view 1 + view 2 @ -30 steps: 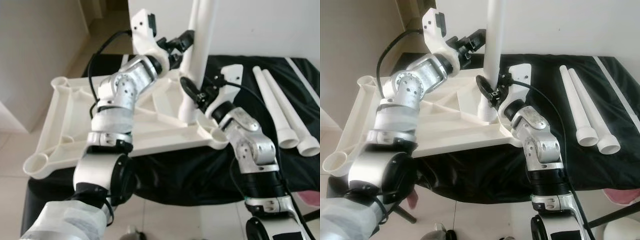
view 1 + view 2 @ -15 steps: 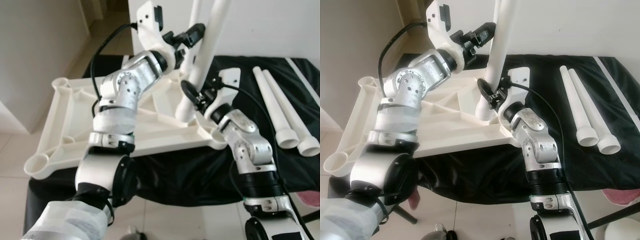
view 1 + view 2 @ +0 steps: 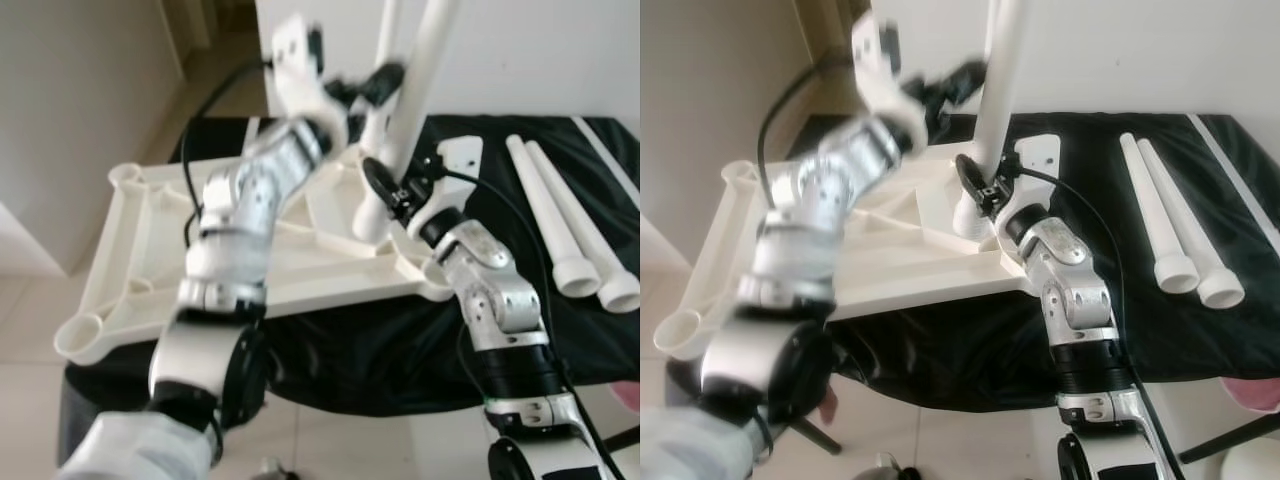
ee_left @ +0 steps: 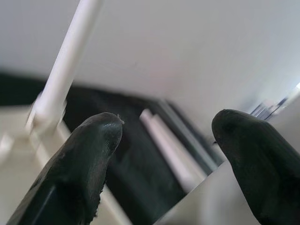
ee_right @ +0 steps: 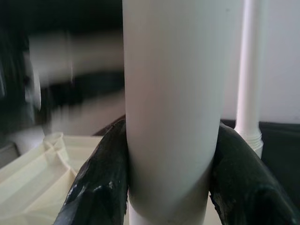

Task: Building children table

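Tabletop point(image 3: 150, 270), white and turned upside down, is our landmark on the black counter point(image 3: 420, 340). Above its far edge our left gripper point(image 3: 378, 82) is blurred, open and empty. Over its right side our right gripper point(image 3: 390, 192) clamps the tilted leg point(image 3: 995, 90). Next we should straighten and press it. Two spare legs point(image 3: 565, 225) lie to the right.

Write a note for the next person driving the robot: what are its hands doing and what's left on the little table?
Right gripper: shut on a white leg, held tilted over the upside-down tabletop.
Left gripper: open, holding nothing, raised near the leg's upper part.
Another leg already stands upright behind.
Two spare legs lie on the black cloth, on the robot's right.
Left: seat this leg, then fit those two.
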Motion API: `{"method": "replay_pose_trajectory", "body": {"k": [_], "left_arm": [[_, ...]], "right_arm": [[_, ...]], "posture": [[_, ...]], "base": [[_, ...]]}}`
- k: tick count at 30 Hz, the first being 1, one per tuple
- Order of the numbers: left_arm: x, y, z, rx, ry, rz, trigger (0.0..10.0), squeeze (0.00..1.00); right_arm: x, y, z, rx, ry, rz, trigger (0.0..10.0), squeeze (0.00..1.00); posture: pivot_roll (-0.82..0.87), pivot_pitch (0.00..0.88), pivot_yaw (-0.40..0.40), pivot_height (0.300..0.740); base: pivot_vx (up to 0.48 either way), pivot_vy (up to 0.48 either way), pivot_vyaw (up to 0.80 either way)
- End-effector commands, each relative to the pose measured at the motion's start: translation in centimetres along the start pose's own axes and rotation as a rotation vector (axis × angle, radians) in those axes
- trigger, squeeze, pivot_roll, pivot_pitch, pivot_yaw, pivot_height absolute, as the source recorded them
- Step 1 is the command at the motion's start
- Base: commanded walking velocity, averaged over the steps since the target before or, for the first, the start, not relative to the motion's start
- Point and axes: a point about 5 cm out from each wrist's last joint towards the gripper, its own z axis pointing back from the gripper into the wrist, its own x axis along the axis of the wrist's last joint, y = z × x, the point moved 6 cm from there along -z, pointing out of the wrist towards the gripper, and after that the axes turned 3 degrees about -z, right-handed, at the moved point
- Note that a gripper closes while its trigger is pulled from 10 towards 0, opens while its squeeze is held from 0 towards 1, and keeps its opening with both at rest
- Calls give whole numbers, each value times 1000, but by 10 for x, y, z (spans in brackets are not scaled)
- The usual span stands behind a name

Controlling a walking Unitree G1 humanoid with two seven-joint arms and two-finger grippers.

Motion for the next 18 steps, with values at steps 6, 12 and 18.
{"method": "replay_pose_trajectory", "body": {"k": [6, 12, 18], "left_arm": [[0, -6, 9, -96, -51, -76, 10000, 0], [-25, 10, 26, -34, -23, -195, 10000, 0], [-46, 19, 44, -2, 15, -275, 10000, 0]], "right_arm": [[12, -19, 11, -122, -80, 22, 10000, 0], [14, -39, 22, -239, -93, 79, 10000, 0], [11, -47, 34, -271, -86, 48, 10000, 0]], "posture": [[-27, 4, 39, 740], [-31, 16, 39, 740], [-29, 23, 35, 740]], "base": [[0, 0, 0], [0, 0, 0], [0, 0, 0]]}}
